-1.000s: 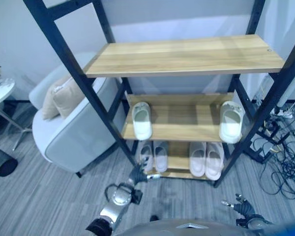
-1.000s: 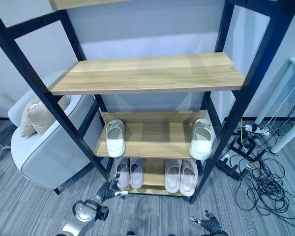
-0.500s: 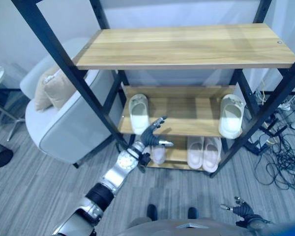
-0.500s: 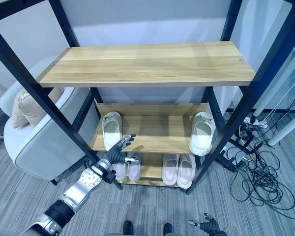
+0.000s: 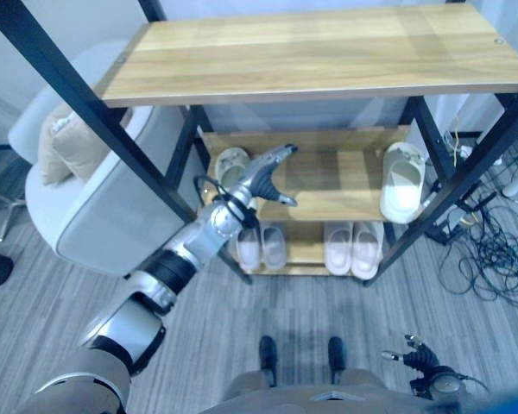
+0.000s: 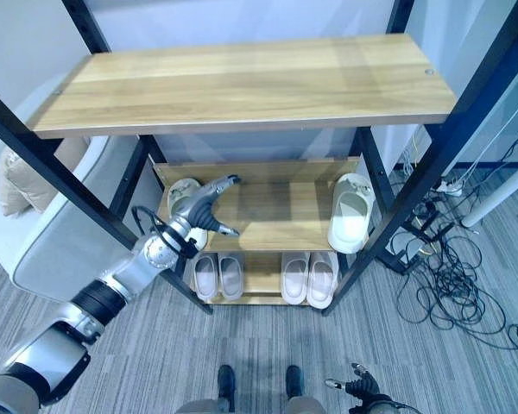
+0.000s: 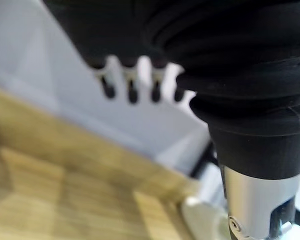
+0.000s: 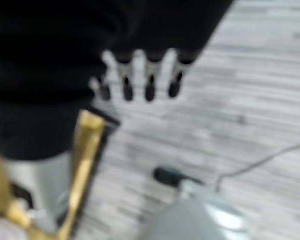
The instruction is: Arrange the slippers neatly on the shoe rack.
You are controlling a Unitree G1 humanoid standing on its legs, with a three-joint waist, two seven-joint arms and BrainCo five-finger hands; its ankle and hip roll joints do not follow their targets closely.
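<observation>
Middle shelf (image 6: 276,226): left hand (image 6: 204,205), fingers spread, half covering left slipper (image 6: 180,191).

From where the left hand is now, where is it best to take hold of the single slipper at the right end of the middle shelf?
Probably the heel end of the right slipper: it overhangs the middle shelf front edge. Come from the open front; the left hand must cross right.
</observation>
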